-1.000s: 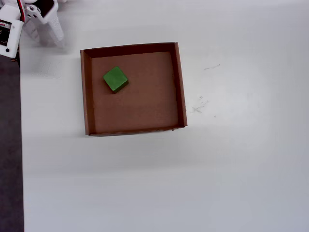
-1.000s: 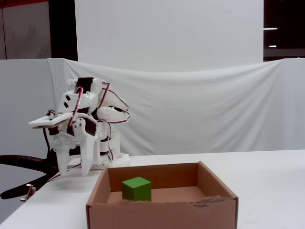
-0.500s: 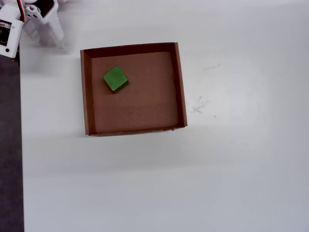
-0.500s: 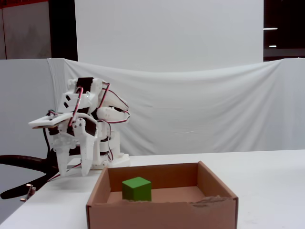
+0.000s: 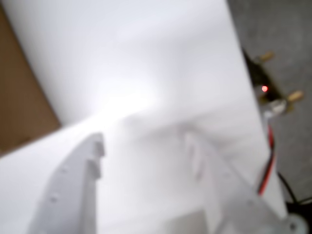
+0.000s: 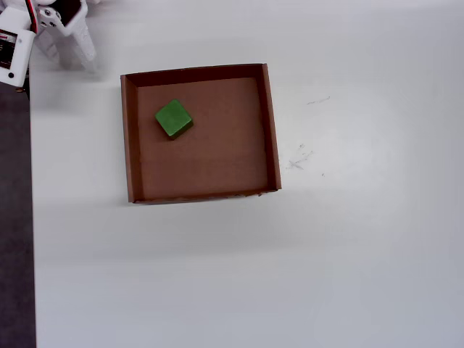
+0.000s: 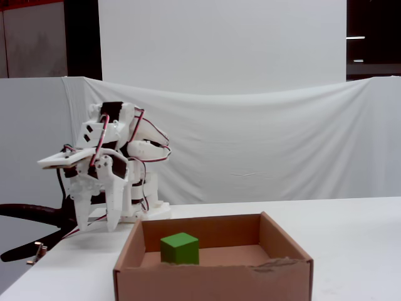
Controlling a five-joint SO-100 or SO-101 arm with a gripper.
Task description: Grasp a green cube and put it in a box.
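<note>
Matte white table [image 6: 326, 254]; cardboard box [image 6: 272, 130] holds green cube [image 6: 173, 118].

White tabletop [image 6: 290, 275], matte, evenly lit. Faint grey scuff marks [image 6: 299, 158] on its surface toward the right in the overhead view. Dark grey floor [image 6: 14, 239] runs along the tabletop's left edge. Fixed view: white draped cloth [image 7: 263, 144] hangs behind the tabletop's far edge, white panel [image 7: 219, 44] above the cloth. A black cable [image 7: 31, 213] curves left of the tabletop.
</note>
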